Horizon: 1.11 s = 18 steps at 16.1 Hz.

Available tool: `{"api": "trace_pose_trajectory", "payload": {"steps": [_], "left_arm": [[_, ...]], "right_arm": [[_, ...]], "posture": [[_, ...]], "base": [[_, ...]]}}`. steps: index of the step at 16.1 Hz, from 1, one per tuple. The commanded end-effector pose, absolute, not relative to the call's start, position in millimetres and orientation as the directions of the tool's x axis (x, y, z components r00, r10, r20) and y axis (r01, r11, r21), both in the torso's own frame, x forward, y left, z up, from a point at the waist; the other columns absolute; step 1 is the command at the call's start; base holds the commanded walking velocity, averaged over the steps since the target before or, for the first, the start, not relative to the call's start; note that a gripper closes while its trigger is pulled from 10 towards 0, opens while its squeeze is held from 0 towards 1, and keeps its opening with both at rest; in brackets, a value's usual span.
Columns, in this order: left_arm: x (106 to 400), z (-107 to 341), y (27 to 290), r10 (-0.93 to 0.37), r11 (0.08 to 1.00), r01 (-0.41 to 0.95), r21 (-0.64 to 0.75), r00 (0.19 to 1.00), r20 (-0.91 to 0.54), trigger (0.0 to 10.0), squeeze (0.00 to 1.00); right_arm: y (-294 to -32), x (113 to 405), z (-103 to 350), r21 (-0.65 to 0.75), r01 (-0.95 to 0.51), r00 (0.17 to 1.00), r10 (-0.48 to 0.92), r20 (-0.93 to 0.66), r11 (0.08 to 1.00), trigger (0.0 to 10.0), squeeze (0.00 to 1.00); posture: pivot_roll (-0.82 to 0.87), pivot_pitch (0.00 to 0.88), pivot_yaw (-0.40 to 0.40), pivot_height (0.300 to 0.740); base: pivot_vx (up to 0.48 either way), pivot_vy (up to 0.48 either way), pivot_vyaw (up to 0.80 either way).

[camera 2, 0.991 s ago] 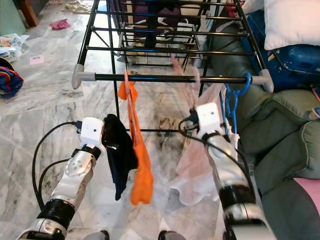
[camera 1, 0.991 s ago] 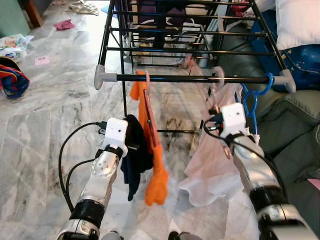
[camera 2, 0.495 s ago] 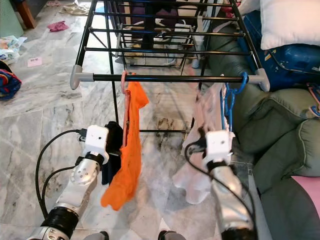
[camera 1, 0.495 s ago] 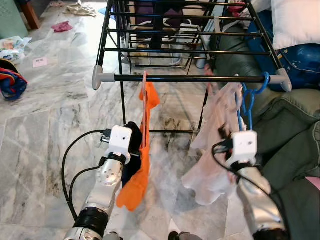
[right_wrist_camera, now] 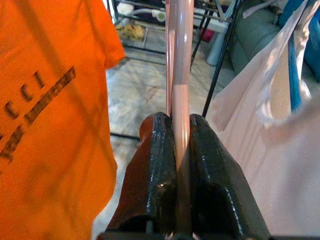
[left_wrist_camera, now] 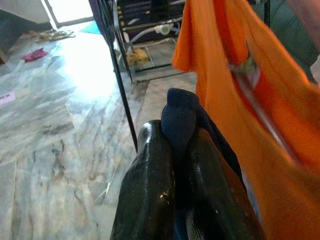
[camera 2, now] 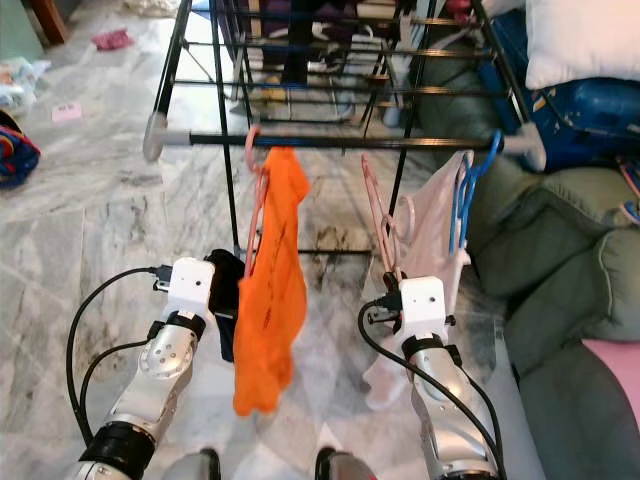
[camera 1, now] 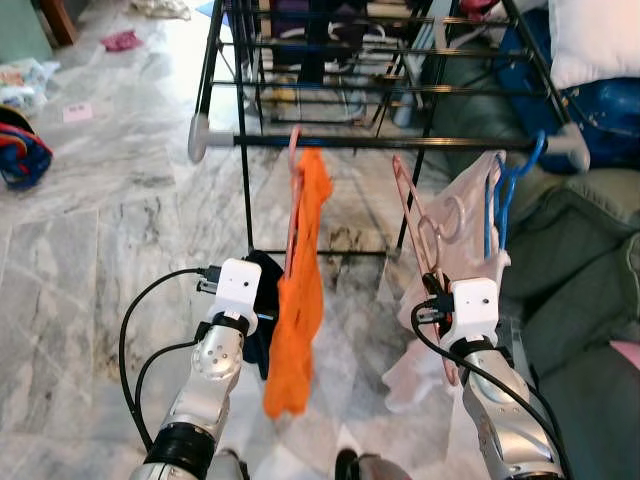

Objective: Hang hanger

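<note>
A black drying rack's front rail [camera 1: 400,142] crosses ahead of me. An orange shirt [camera 1: 300,290] hangs from it on a pink hanger [camera 1: 292,150]. My right gripper [right_wrist_camera: 175,122] is shut on the lower bar of another pink hanger [camera 1: 410,210]. This hanger stands up from the fingers with its top just below the rail, left of a pale pink garment [camera 1: 465,230] on a blue hanger [camera 1: 505,185]. My left gripper [left_wrist_camera: 175,132] is shut on a dark navy cloth [camera 1: 264,320], low beside the orange shirt.
A green sofa [camera 1: 580,260] lies close on the right, with a blue bag [camera 1: 600,110] and white pillow [camera 1: 595,40] behind it. Loose clothes [camera 1: 20,155] lie on the marble floor [camera 1: 90,260] at far left. More rack bars [camera 1: 340,85] run behind the front rail.
My right gripper has moved mostly level and slightly down, bringing the pink hanger with it. The orange shirt has swung. The left gripper has barely moved.
</note>
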<state>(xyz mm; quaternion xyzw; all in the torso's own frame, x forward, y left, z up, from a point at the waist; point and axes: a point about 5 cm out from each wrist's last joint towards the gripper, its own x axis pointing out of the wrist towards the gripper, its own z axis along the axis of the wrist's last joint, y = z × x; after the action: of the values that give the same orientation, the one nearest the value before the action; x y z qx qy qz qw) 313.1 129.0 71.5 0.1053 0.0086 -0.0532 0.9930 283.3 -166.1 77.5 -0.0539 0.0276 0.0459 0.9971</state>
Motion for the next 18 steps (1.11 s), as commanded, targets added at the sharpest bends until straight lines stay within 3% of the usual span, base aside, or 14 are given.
{"api": "trace_pose_trajectory", "payload": {"steps": [1,13,18], "left_arm": [[314,76,128,-0.096,0.973,0.095,0.210,0.995,-0.007,10.0,0.00],[316,74,131,-0.094,0.967,0.098,0.236,0.995,-0.028,10.0,0.00],[307,66,134,-0.135,0.953,0.150,0.262,0.988,-0.075,10.0,0.00]], "right_arm": [[-168,284,80,-0.109,-0.094,0.994,0.088,-0.058,0.990,10.0,0.00],[-160,288,77,-0.083,-0.102,0.993,0.096,-0.071,0.991,10.0,0.00],[-159,272,63,-0.035,-0.076,0.989,0.071,-0.132,0.996,10.0,0.00]], "posture": [[-0.01,0.184,-0.047,0.740],[0.01,0.165,-0.026,0.740],[0.01,0.162,-0.020,0.740]], "base": [[-0.300,0.000,0.00],[-0.324,0.000,0.00],[-0.355,0.000,0.00]]}}
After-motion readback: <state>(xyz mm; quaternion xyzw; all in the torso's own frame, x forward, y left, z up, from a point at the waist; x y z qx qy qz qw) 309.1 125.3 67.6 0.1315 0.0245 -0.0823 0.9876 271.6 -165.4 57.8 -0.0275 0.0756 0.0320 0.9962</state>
